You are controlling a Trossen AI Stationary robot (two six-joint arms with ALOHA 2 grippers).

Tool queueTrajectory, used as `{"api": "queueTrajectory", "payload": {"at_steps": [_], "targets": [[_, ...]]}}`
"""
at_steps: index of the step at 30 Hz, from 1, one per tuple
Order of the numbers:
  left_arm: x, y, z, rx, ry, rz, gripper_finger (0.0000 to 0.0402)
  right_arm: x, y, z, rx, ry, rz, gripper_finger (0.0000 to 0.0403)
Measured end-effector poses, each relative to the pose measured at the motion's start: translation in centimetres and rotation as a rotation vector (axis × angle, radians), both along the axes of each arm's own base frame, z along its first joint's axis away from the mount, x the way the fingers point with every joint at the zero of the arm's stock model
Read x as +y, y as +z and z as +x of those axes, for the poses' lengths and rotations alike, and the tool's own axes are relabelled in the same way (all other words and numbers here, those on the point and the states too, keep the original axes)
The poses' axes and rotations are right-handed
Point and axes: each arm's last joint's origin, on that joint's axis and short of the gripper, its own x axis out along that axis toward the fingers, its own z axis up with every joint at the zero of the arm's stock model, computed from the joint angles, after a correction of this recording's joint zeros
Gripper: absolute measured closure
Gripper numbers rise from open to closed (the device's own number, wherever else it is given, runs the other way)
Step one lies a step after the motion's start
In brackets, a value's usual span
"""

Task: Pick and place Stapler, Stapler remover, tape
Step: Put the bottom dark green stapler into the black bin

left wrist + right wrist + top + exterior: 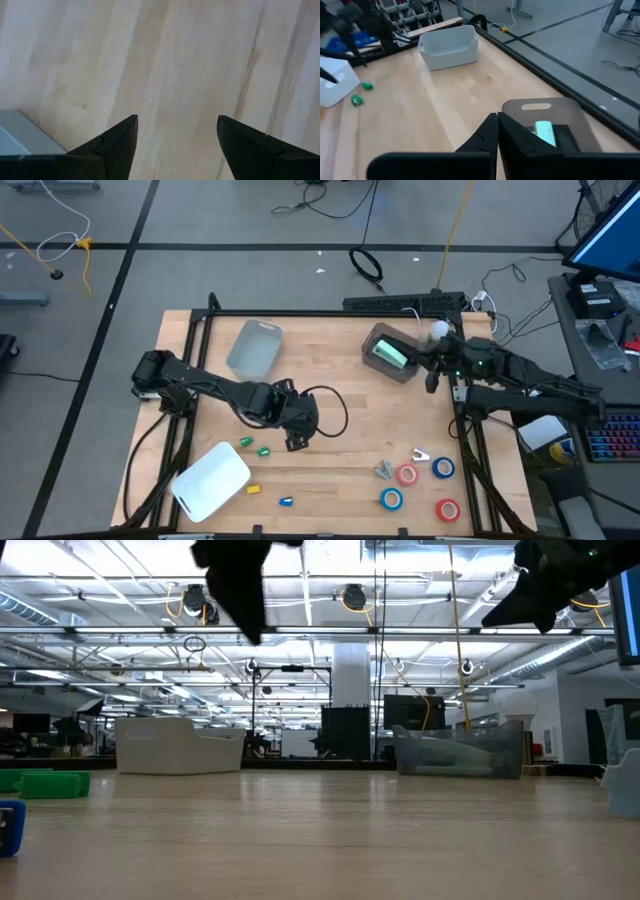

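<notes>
My right pincer [497, 131]: pressed together, empty — beside the dark bin [392, 352] holding a pale green stapler [388, 354].
My left pincer [175, 145]: spread, over bare tabletop [330, 370].
Tape [406, 474]: four rolls — tabletop's near right corner.

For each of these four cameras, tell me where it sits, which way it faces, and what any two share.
High: overhead, straight down on the table, both arms.
Low: tabletop height, level into the room; arms hang in from above.
Left wrist: down at bare wood, the open left gripper in front.
Right wrist: across the table, the shut right gripper in front.
Shared: high and right wrist both show the grey bin.
</notes>
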Motion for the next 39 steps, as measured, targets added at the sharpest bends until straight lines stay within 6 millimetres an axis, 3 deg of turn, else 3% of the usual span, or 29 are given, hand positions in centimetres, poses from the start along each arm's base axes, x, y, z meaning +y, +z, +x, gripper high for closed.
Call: {"api": "queueTrajectory", "payload": {"at_steps": [7, 13, 27, 39], "targets": [[-0.6, -4.7, -2.1, 0.177, 0.05, -0.095, 0.0131, 0.5, -2.2, -0.8, -0.088, 0.001, 0.05, 0.0402], [-0.9, -6.6, -3.3, 0.271, 0.1, -0.196, 0.0131, 0.7, -3.1, -1.4, -0.15, -0.005, 0.075, 0.0402], [-5.5, -8.1, -6.1, 0.36, 0.032, -0.24, 0.0131, 0.8, -3.1, -1.8, -0.167, -0.004, 0.067, 0.0402], [-5.4, -9.4, -7.1, 0.374, 0.065, -0.172, 0.0131, 0.8, -3.1, -1.8, -0.166, -0.005, 0.066, 0.0402]]}}
